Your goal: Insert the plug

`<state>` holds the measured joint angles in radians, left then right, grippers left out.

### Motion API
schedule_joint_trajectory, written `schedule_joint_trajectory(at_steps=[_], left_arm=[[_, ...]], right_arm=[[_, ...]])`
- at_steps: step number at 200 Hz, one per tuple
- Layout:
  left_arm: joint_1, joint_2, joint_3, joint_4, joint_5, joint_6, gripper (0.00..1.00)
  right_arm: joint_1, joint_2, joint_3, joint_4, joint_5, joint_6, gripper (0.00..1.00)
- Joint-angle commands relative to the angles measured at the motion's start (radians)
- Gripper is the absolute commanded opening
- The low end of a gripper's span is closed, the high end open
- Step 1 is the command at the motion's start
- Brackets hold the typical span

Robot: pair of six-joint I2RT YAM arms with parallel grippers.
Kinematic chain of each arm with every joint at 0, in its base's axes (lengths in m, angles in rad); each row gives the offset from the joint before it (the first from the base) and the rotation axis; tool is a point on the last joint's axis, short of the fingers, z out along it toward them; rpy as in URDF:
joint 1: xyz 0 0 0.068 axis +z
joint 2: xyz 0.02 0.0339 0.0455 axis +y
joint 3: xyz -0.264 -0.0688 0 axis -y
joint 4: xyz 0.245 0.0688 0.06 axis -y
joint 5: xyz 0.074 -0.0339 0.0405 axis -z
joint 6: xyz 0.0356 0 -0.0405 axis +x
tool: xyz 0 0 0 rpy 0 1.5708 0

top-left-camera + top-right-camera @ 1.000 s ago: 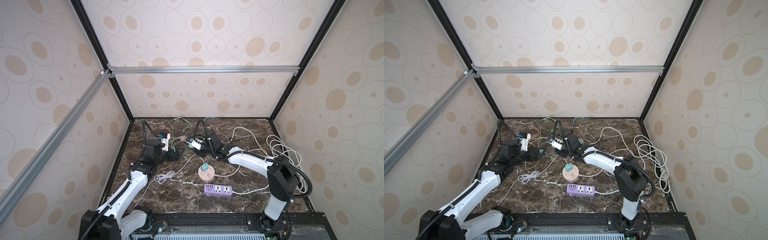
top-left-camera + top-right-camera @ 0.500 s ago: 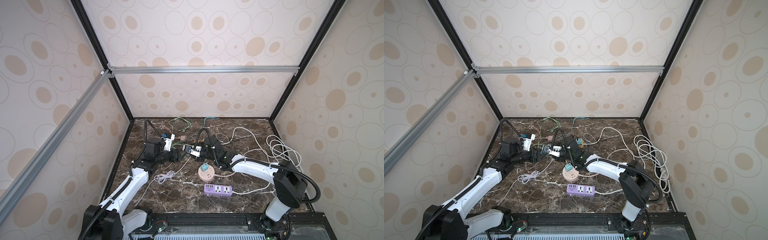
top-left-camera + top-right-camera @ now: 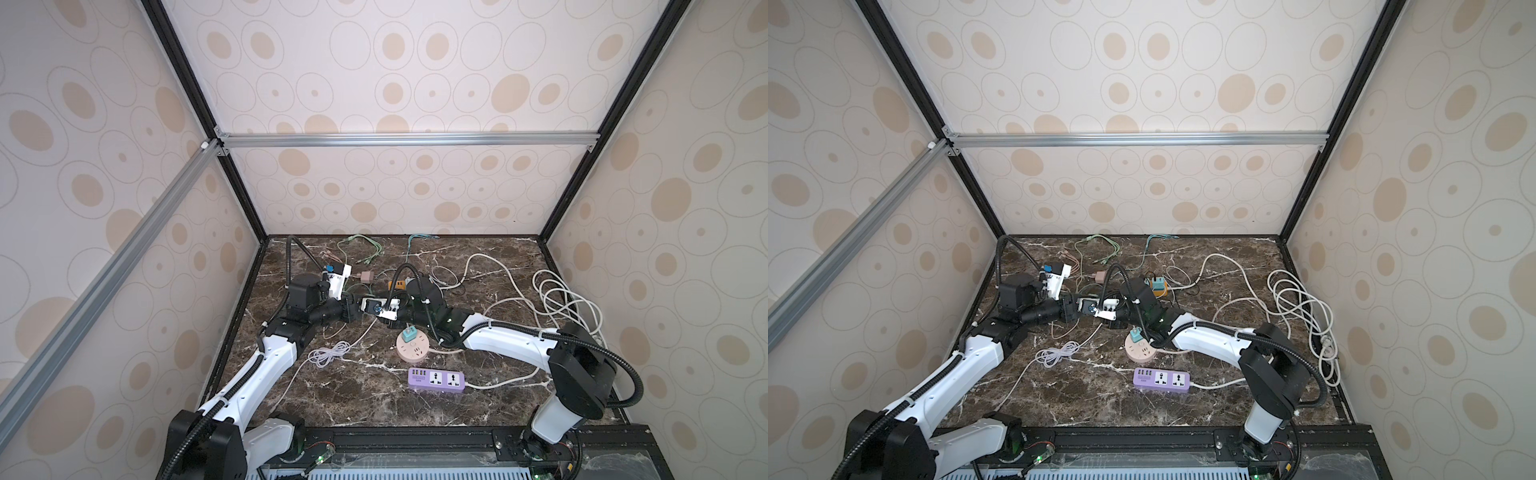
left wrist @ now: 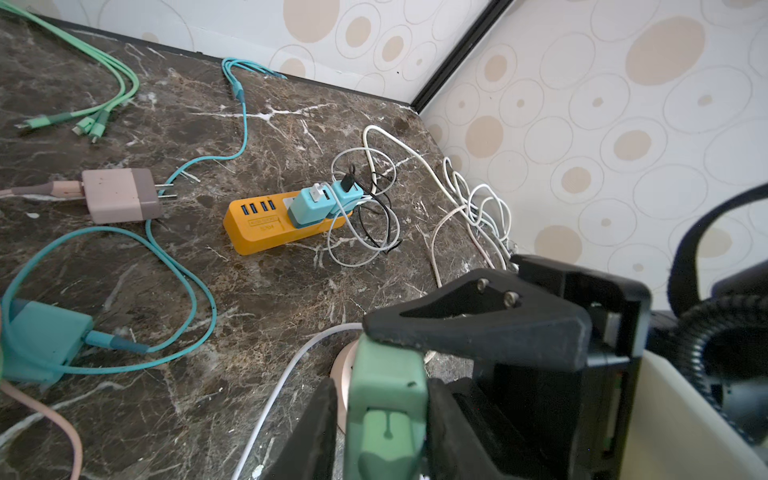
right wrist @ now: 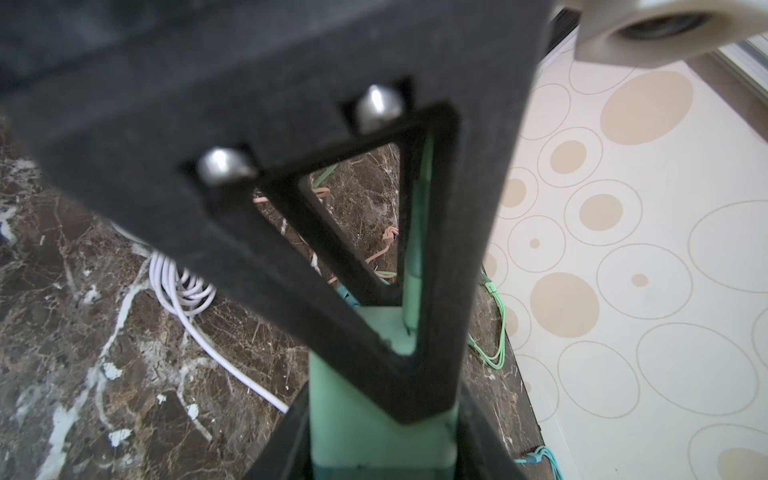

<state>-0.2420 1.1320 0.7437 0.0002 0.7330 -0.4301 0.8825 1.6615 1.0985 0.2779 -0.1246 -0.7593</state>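
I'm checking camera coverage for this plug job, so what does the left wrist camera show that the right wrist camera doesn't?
Left wrist only: the orange power strip with teal chargers. Right wrist only: the tight white cable bundle. Both: the green plug, gripped by the left hand and the right hand.

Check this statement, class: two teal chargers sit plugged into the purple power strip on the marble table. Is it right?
Not right: the strip is the wrong one. The two teal chargers sit plugged into the orange power strip on the marble table, as the left wrist view shows. In both top views the purple power strip has nothing in its sockets.
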Motion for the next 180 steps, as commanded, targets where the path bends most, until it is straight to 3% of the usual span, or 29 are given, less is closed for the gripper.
schedule_joint_trajectory(at_steps=[1, 39, 54, 77, 89, 95, 107, 117, 119, 122, 153, 180], left_arm=[[0.009, -0.001, -0.002, 0.038, 0.048, 0.007, 0.32], [0.012, -0.006, 0.000, 0.024, 0.102, 0.024, 0.34], [0.014, -0.006, 0.006, 0.013, 0.108, 0.032, 0.24], [0.016, -0.014, 0.009, 0.014, 0.108, 0.030, 0.01], [0.018, -0.018, 0.013, 0.010, 0.104, 0.029, 0.00], [0.018, -0.024, 0.018, 0.000, 0.093, 0.032, 0.00], [0.022, -0.043, 0.042, -0.039, 0.051, 0.046, 0.00], [0.030, -0.071, 0.068, -0.068, 0.013, 0.050, 0.00], [0.032, -0.077, 0.073, -0.074, 0.007, 0.051, 0.00], [0.034, -0.086, 0.083, -0.082, -0.007, 0.050, 0.00], [0.047, -0.157, 0.223, -0.174, -0.101, 0.032, 0.00], [0.048, -0.170, 0.361, -0.216, -0.098, 0.025, 0.00]], right_arm=[[0.005, -0.042, -0.009, 0.049, -0.027, 0.017, 0.30], [0.006, -0.043, -0.014, 0.066, -0.021, 0.021, 0.29], [0.006, -0.045, -0.014, 0.065, -0.026, 0.019, 0.29], [0.006, -0.046, -0.012, 0.054, -0.036, 0.014, 0.29], [0.006, -0.049, -0.013, 0.051, -0.035, 0.019, 0.31], [0.008, -0.051, -0.010, 0.052, -0.031, 0.029, 0.36], [0.002, -0.050, 0.002, 0.044, -0.021, 0.087, 0.59], [-0.009, -0.041, 0.021, 0.013, -0.022, 0.144, 0.73], [-0.011, -0.040, 0.025, 0.006, -0.023, 0.153, 0.90], [-0.015, -0.037, 0.028, -0.003, -0.027, 0.170, 1.00], [-0.038, 0.023, 0.018, 0.094, 0.007, 0.464, 0.98], [-0.040, 0.111, 0.074, 0.110, 0.053, 0.696, 0.99]])
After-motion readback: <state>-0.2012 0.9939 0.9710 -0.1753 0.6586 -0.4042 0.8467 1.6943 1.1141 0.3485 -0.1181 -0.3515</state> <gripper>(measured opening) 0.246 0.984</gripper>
